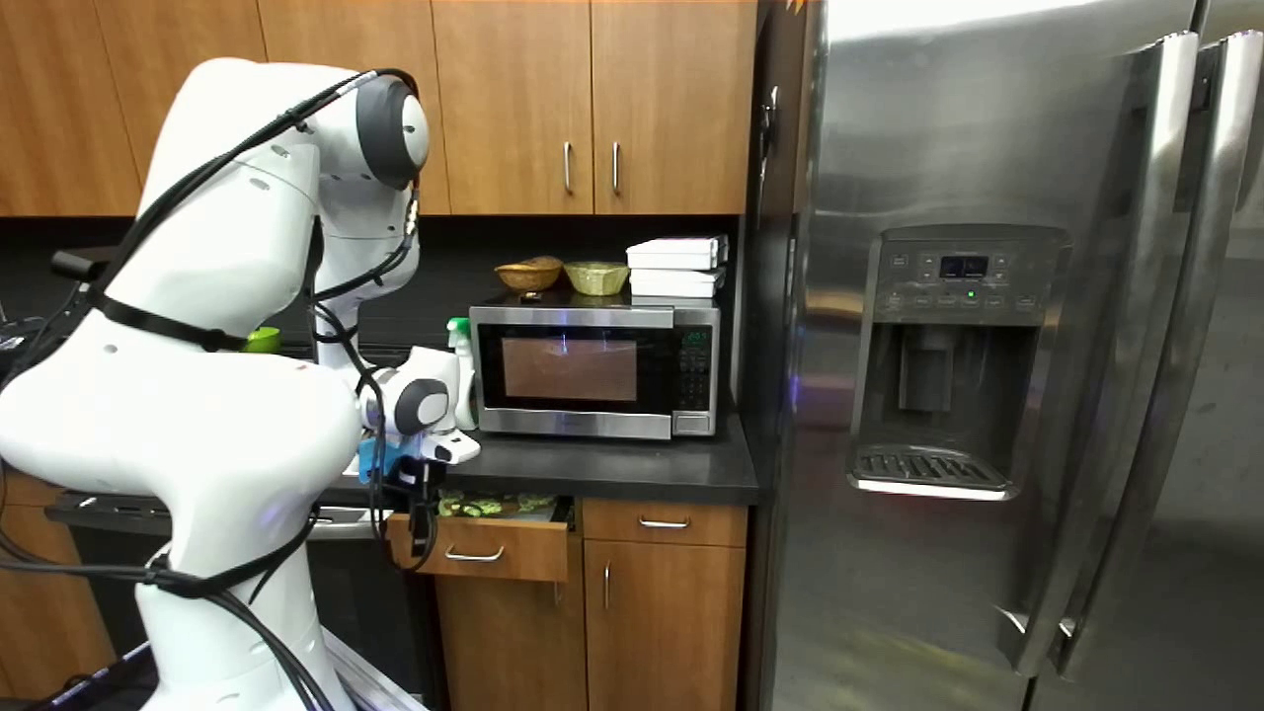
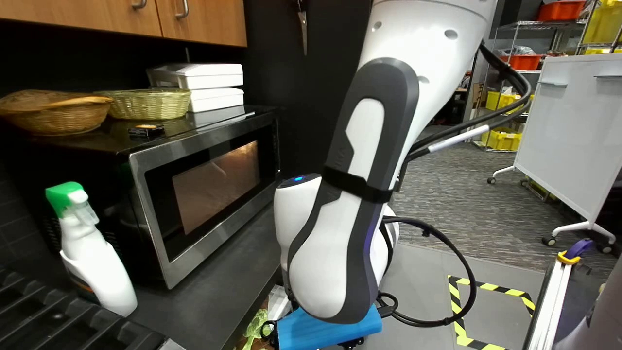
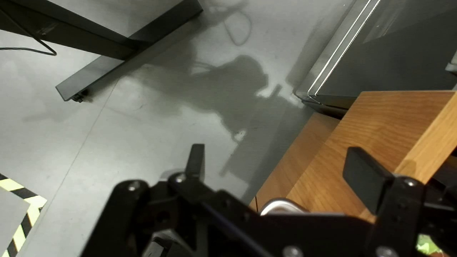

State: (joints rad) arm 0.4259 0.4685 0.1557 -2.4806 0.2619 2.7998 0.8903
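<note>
Pincer (image 3: 276,157) is spread wide, pads well apart, right by the drawer (image 1: 523,548). In the wrist view one finger (image 3: 366,178) overlaps the drawer's wooden front near its top edge, and the other (image 3: 195,164) shows against the grey floor (image 3: 125,142). Can't tell if either is actually touching wood. The metal handle (image 1: 474,558) is on that front, and from the wrist it peeks out just behind the pincer's black linkage.

The drawer itself is pulled out below the front edge of the dark desk (image 1: 612,469), and there's some green leafy-looking stuff (image 1: 484,506) inside, too small to make out properly. In an exterior view the pincer hangs at the end of the drawer front farthest from the fridge (image 1: 987,128).

Up on the desk, the microwave (image 1: 592,370) sits toward the fridge-side end. Just beside it, on the far side from the fridge, stands a white spray bottle (image 2: 97,262) with a green top. On top of the microwave: a brown basket (image 2: 58,116), then a greenish basket (image 2: 150,104), then stacked white boxes (image 2: 216,99) nearest the fridge.
</note>
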